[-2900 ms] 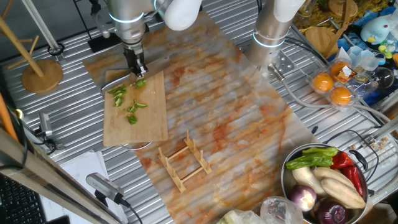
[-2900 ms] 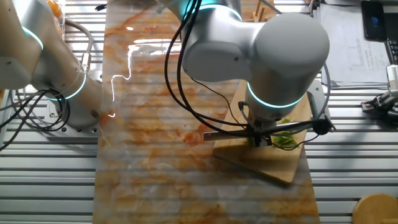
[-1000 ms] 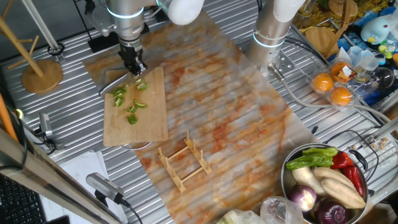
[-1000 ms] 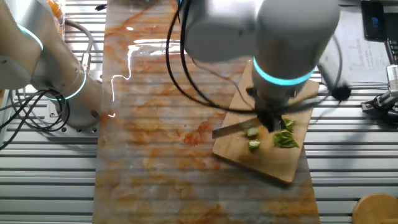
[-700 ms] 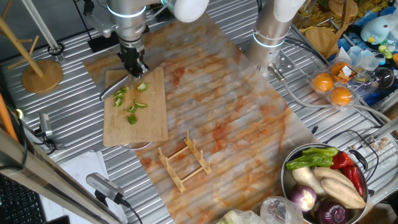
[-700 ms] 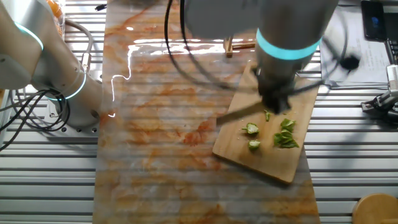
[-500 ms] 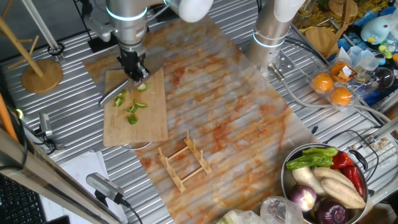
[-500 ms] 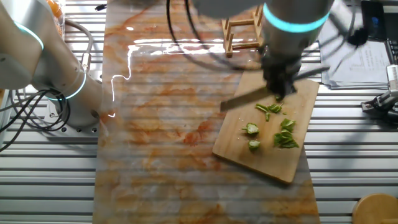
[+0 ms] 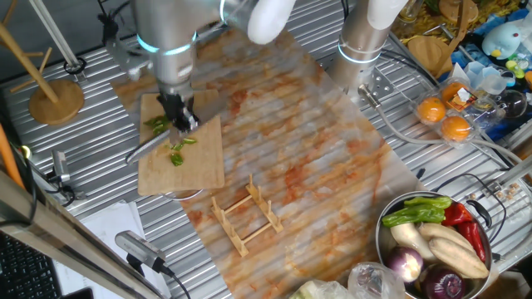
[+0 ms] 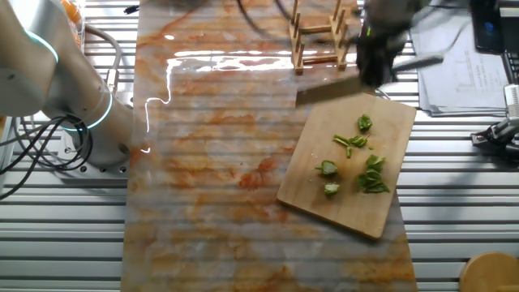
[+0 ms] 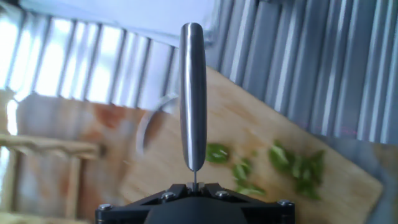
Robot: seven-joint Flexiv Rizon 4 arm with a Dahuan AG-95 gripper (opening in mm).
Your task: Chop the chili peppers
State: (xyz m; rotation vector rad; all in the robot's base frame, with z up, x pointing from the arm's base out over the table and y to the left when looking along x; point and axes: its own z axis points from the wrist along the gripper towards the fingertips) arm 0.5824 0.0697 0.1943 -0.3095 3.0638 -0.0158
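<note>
Hand view, pincer [image 11: 194, 182] clamped on knife [image 11: 193, 93], over green chili chunks [image 10: 357, 162]; no legible writing

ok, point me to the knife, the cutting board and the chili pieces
knife [image 11: 193, 99]: hand view, middle of the steel handle.
cutting board [image 10: 369, 215]: the other fixed view, bare wood near the lower corner.
chili pieces [image 10: 373, 182]: the other fixed view, on the largest green cluster.

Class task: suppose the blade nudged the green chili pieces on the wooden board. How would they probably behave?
The chili pieces look small and glossy, so they would likely slide or scatter easily on the smooth cutting board. They lie loose and apart, so probably each would shift separately. The knife looks rigid by comparison.
</note>
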